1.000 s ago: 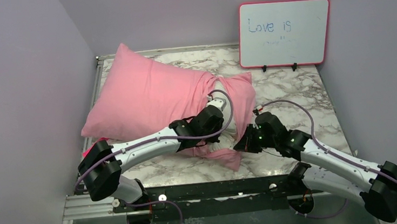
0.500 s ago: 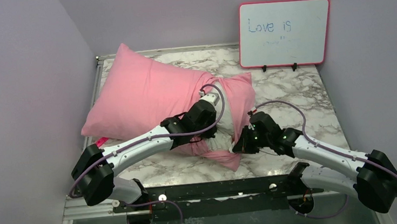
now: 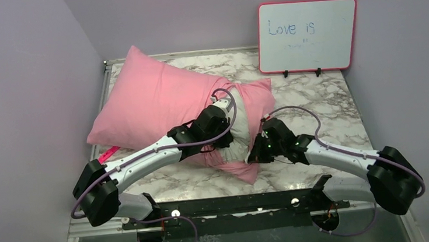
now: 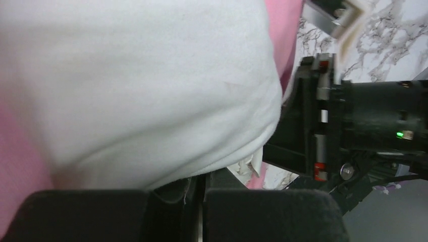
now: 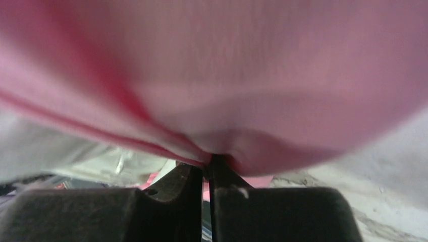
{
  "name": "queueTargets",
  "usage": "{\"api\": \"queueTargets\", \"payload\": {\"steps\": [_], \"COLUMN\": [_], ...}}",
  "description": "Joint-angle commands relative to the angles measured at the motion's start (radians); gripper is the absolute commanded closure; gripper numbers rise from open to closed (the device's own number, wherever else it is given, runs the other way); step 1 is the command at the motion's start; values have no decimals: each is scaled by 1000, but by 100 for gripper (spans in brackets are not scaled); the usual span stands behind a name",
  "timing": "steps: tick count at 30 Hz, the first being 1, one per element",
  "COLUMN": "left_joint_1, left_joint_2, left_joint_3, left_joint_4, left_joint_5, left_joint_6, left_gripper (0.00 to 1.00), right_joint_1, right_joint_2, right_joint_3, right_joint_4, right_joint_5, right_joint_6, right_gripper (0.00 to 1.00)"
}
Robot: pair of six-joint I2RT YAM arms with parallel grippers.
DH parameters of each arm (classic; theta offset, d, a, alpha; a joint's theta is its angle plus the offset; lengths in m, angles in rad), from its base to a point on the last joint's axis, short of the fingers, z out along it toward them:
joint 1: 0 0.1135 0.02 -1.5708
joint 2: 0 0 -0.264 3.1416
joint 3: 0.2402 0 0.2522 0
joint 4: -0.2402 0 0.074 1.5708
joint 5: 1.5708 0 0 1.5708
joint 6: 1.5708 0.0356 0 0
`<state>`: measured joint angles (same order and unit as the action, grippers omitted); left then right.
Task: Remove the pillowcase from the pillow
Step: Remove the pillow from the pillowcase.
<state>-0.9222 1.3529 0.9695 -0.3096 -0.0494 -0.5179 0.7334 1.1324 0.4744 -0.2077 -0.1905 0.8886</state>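
The pink pillowcase (image 3: 152, 103) lies diagonally from the back left corner to the middle of the table, still over most of the pillow. The pillow's white end (image 3: 238, 142) bulges out of the cover's open mouth. My left gripper (image 3: 226, 111) sits at that mouth. In the left wrist view it (image 4: 201, 176) is shut, with the white pillow fabric (image 4: 141, 91) right at its tips. My right gripper (image 3: 256, 152) is at the cover's near right hem. In the right wrist view it (image 5: 207, 160) pinches a fold of pink pillowcase (image 5: 252, 75).
A red-framed whiteboard (image 3: 307, 35) reading "Love is" stands at the back right on the marble table (image 3: 316, 106). Lilac walls close in on the left, back and right. A metal rail (image 3: 237, 204) runs along the near edge by the arm bases.
Both arms have shifted slightly left, the left gripper rising and the right one lowering. The right gripper has closed in on the pillow's end, and more white pillow shows between the two grippers.
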Motion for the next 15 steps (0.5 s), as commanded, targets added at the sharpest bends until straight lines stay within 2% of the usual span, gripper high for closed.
{"api": "queueTargets", "payload": {"steps": [1, 4, 8, 15], "left_joint_1": [51, 61, 84, 89], "left_joint_2": [-100, -137, -163, -137], "left_joint_3": [32, 37, 30, -7], "left_joint_4": [113, 74, 63, 115], "left_joint_5": [-104, -143, -136, 36], "left_joint_6": [24, 47, 50, 46], "left_gripper": [100, 100, 100, 100], "right_joint_1": [11, 11, 11, 11], "right_joint_2": [145, 117, 43, 29], "right_joint_3": [-8, -26, -63, -58], "right_joint_4": [-215, -205, -168, -81], "right_joint_5": [89, 94, 56, -5], "right_joint_6": [-69, -62, -58, -11], "right_gripper": [92, 92, 86, 84]}}
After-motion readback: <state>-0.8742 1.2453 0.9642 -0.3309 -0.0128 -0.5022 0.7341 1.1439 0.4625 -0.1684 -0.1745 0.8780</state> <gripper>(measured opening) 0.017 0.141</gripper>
